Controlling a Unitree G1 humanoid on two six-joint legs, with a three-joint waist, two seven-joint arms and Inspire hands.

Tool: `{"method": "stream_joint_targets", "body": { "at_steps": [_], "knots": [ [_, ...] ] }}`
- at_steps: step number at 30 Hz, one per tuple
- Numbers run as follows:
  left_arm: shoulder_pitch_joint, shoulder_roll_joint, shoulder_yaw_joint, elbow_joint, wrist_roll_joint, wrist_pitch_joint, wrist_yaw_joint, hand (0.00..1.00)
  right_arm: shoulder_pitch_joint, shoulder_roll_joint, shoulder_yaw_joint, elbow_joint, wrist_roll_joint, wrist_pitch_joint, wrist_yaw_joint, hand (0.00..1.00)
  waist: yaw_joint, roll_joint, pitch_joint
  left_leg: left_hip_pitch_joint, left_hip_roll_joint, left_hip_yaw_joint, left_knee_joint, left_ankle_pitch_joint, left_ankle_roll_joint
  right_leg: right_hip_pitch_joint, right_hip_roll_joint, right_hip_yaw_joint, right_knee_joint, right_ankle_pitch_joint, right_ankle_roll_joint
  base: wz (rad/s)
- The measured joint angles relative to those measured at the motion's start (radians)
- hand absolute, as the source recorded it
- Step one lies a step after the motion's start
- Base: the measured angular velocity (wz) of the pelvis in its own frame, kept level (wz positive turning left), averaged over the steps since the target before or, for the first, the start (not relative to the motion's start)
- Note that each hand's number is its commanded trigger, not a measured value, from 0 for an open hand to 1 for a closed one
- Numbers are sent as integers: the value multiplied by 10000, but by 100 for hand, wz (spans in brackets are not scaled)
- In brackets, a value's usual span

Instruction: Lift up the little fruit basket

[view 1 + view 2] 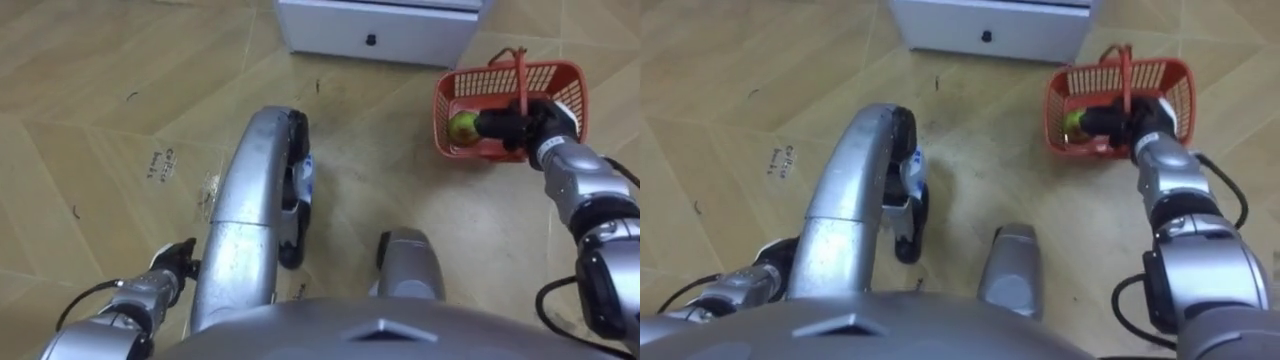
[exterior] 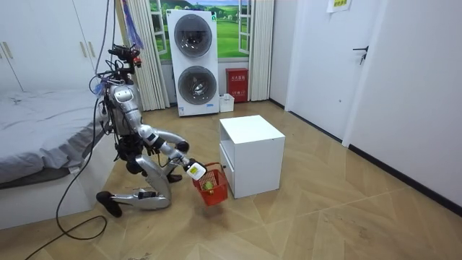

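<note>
A red plastic fruit basket (image 1: 560,75) with an upright handle (image 1: 520,70) sits tilted in front of the white cabinet, and a green fruit (image 1: 462,127) lies inside it. My right hand (image 1: 515,125) reaches out to the right, its dark fingers curled round the handle's lower part. The room view has the basket (image 2: 211,189) hanging tilted from that hand (image 2: 189,167) close to the floor; I cannot tell whether it touches. My left hand (image 1: 170,265) hangs low at the lower left with relaxed fingers, holding nothing.
I kneel on the wooden floor beside a white drawer cabinet (image 2: 251,155), whose drawer front (image 1: 375,35) is just beyond the basket. A bed (image 2: 43,130) stands behind me, and stacked washing machines (image 2: 193,61) are against the far wall.
</note>
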Motion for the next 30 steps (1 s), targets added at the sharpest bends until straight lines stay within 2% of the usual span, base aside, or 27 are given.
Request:
{"method": "stream_joint_targets", "body": {
  "at_steps": [1, 2, 5, 6, 8, 9, 10, 11, 12, 13, 14, 15, 17, 18, 19, 20, 21, 22, 23, 24, 25, 26, 27, 28, 30],
  "knots": [
    [-11, 69, 102, -65, 1, -15, 41, 0, 4, 0, -1, -192, 22, 0, -21, 100, -6, -57, -20, 10, -67, -32, 0, -18, 36, 102, 3, -95, -121, -2, 0, 17],
    [-22, 150, 103, -95, 23, -15, 52, 0, 14, 7, 3, -382, -5, 40, -53, 100, -11, -154, -89, 28, -70, -40, -17, -57, 117, 150, 74, -131, -302, -53, 21, 15],
    [21, 148, 104, -160, 273, 55, 121, 0, -14, -5, 4, -961, -35, 128, -75, 100, 81, -177, -109, 265, -42, -153, -204, -92, 197, 271, 319, -68, -908, -71, 32, -8],
    [82, 110, 106, -301, 428, 150, 173, 0, -29, -4, -2, -1182, -14, 159, -28, 100, 99, -162, -122, 494, -31, -214, -582, -90, 203, 301, 528, -28, -1509, -72, 35, -18],
    [235, 61, 154, -514, 469, 229, 218, 0, -96, -4, -1, -1536, 93, 227, 3, 100, 185, -148, -134, 1023, 120, -268, -1482, -63, 242, 317, 652, 41, -2791, -72, 34, -40],
    [387, 15, 303, -538, 495, 293, 219, 0, -96, -4, 21, -1864, 109, 273, 34, 100, 347, -123, -159, 1542, 290, -281, -2210, -37, 252, 444, 704, 97, -3880, -71, 36, -66],
    [630, -35, 539, -640, 685, 392, 231, 0, -87, -4, 23, -2269, 126, 396, 60, 100, 355, -97, -190, 2071, 327, -291, -3079, 100, 258, 746, 693, 69, -5236, -70, 36, -63],
    [779, -54, 645, -702, 755, 424, 246, 0, -87, -5, 9, -2486, 120, 458, 57, 100, 347, -98, -198, 2370, 339, -279, -3539, 171, 253, 937, 691, 72, -5937, -59, 52, -52],
    [999, -90, 799, -805, 787, 483, 289, 0, -89, -5, -8, -2905, 118, 546, 27, 100, 336, -83, -211, 2978, 357, -250, -4382, 311, 285, 1387, 688, 72, -7331, 60, 110, -46],
    [1165, -102, 1022, -1026, 791, 606, 357, 0, -87, -6, -16, -3306, 127, 575, -14, 100, 291, -114, -251, 3599, 306, -179, -5243, 410, 310, 1814, 662, -14, -8558, 445, 170, -39],
    [1348, -106, 1127, -1144, 791, 651, 430, 0, -82, -9, -29, -3486, 146, 589, -26, 100, 246, -115, -253, 3932, 288, -127, -5646, 479, 363, 2011, 641, -63, -9047, 790, 191, -23],
    [1537, -94, 1273, -1298, 794, 677, 556, 0, -65, -19, -40, -3837, 192, 621, -49, 100, 149, -128, -271, 4641, 276, 14, -6475, 636, 489, 2292, 609, -94, -9775, 1788, 220, -18],
    [1597, -45, 1345, -1357, 794, 799, 906, 0, 181, 16, -218, -4671, 149, 643, -67, 100, 185, -23, -346, 6039, 293, -81, -8082, 860, 481, 2362, 662, -218, -10502, 4635, 244, -27],
    [1583, -4, 1360, -1413, 800, 850, 976, 0, 238, 31, -279, -4797, 141, 637, -59, 100, 199, -11, -350, 6373, 299, -189, -8453, 931, 463, 2299, 715, -237, -10500, 4918, 187, -34],
    [1560, 73, 1348, -1574, 855, 857, 1178, 0, 254, 23, -319, -4859, -9, 640, -39, 100, 310, -21, -362, 6945, 366, -295, -9101, 1071, 426, 1840, 727, -285, -10210, 4586, 174, -42],
    [1535, 72, 1331, -1646, 853, 848, 1380, 0, 267, 16, -350, -4881, -125, 640, -46, 100, 426, 27, -362, 7523, 441, -419, -9632, 1206, 373, 1275, 742, -426, -10058, 3932, 135, -45],
    [1521, 59, 1330, -1647, 854, 829, 1468, 0, 268, 16, -350, -4931, -151, 640, -71, 100, 453, 115, -358, 7791, 439, -656, -9902, 1244, 302, 1004, 745, -558, -10133, 3593, 119, -43],
    [1501, 26, 1326, -1638, 808, 802, 1548, 0, 341, 16, -344, -5166, -150, 627, -122, 100, 402, 248, -379, 8278, 446, -1138, -10417, 1351, 109, 430, 698, -816, -10591, 3002, 105, -31],
    [1490, 15, 1329, -1640, 796, 794, 1581, 0, 441, 16, -342, -5305, -151, 558, -136, 100, 381, 315, -399, 8514, 463, -1405, -10655, 1412, 4, 124, 699, -955, -11025, 2796, 90, -29],
    [1488, 14, 1362, -1688, 856, 776, 1605, 0, 649, 21, -341, -5551, -270, 367, -226, 100, 334, 427, -420, 8882, 526, -2004, -10912, 1518, -191, -330, 705, -1399, -12311, 2615, -6, -19],
    [1554, 59, 1481, -1798, 854, 756, 1609, 0, 839, 62, -337, -5933, -470, 317, -340, 100, 294, 423, -432, 9102, 677, -2152, -10880, 1571, -293, -612, 807, -1870, -13945, 2736, -147, 6],
    [1640, 57, 1661, -1771, 871, 748, 1610, 0, 1071, 80, -356, -6330, -499, 305, -453, 100, 108, 492, -466, 9242, 918, -1930, -10563, 1529, -446, -451, 876, -2145, -14441, 3101, -357, 12],
    [1725, 51, 1667, -1797, 871, 741, 1596, 0, 1151, 84, -334, -6444, -470, 307, -496, 100, 113, 474, -495, 9324, 1115, -1670, -10604, 1601, -503, -212, 943, -2209, -14622, 3113, -390, 14],
    [1834, 19, 1661, -1843, 876, 710, 1580, 0, 1146, 60, -352, -6496, -220, 305, -517, 100, 87, 410, -458, 9547, 1360, -1358, -11092, 1723, -784, 248, 1122, -2230, -15103, 3235, -573, 14],
    [1852, -43, 1661, -1926, 862, 726, 1578, 0, 1172, 16, -635, -6496, 179, 305, -538, 100, 6, 294, -405, 9582, 1336, -1022, -12310, 1909, -781, 1027, 1293, -2138, -16100, 3290, -551, 20]
  ]
}}
